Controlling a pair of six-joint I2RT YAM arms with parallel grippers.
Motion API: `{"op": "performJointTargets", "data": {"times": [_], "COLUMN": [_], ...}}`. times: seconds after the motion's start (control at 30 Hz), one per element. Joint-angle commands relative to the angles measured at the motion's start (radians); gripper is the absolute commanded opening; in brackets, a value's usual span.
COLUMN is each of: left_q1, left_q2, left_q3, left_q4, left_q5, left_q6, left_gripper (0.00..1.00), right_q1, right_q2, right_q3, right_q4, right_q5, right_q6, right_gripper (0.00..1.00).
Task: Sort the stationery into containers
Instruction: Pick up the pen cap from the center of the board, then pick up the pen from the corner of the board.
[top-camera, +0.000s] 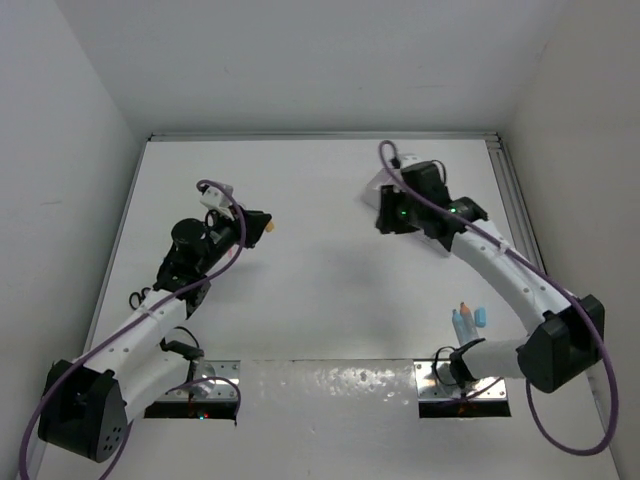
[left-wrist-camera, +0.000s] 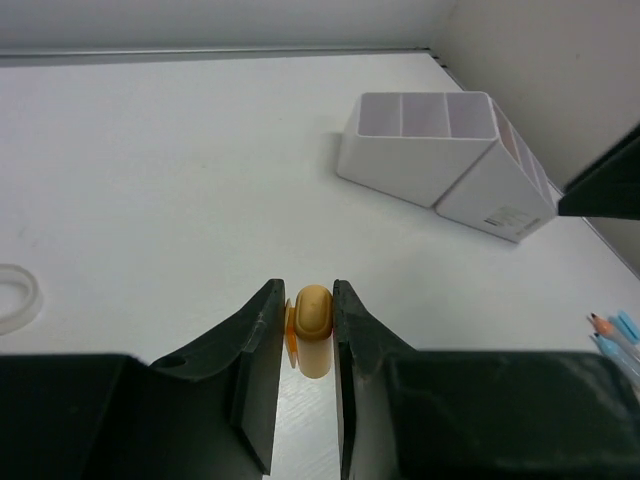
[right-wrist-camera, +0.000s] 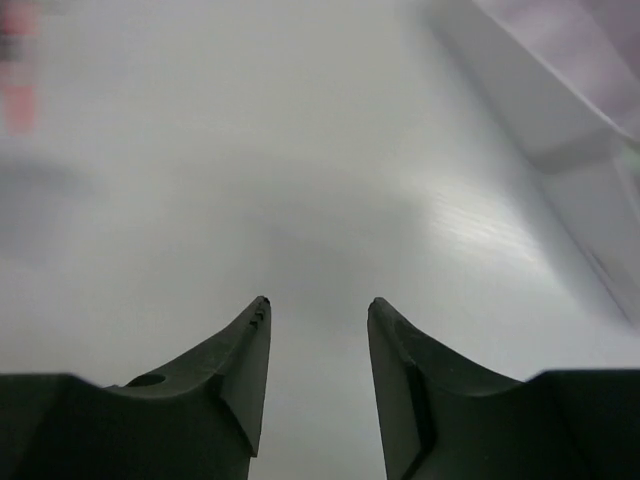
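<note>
Saw left arm angled up from its near-left base toward bench (top-camera: 320, 300) centre-left, wrist pointing right. Found left end effector (left-wrist-camera: 306, 292) clamped on an orange-yellow marker, pinched between both fingers. Saw right arm bent at the elbow near the right edge, forearm reaching back and left toward the far right of the bench. Found right end effector (right-wrist-camera: 318, 302) with jaws apart, nothing between them, over bare surface beside the white organiser (left-wrist-camera: 400, 165). Noted organiser at far right, lilac-lined compartments visible. Spotted tape ring (left-wrist-camera: 14, 298) flat on the bench, and pencils and blue-capped items (top-camera: 468, 318) bunched near the right base. Noted matte white bench, plain white walls (top-camera: 300, 60) on three sides, metal rail (top-camera: 515, 220) along the right edge. Couldn't resolve a red blur at top left of right wrist view.
</note>
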Motion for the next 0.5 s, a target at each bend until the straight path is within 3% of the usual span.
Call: {"op": "performJointTargets", "data": {"times": [0.0, 0.23, 0.33, 0.47], "left_q1": [0.028, 0.050, 0.052, 0.059], "left_q2": [-0.045, -0.078, -0.085, -0.085], "left_q3": [-0.010, -0.033, -0.049, -0.066], "left_q4": [0.014, 0.038, 0.063, 0.100], "left_q5": [-0.037, -0.063, -0.068, -0.076], "left_q6": [0.018, 0.026, 0.030, 0.020], "left_gripper": [0.00, 0.00, 0.00, 0.00], "right_q1": [-0.203, -0.495, -0.596, -0.667], "right_q2": [-0.060, -0.353, -0.390, -0.326], "right_q3": [-0.067, -0.406, -0.471, -0.489], "right_q4": [-0.445, -0.319, -0.252, -0.302], "right_q5": [0.245, 0.327, 0.305, 0.290], "right_q6": [0.191, 0.294, 0.277, 0.272], "right_gripper": [0.45, 0.53, 0.54, 0.52]}}
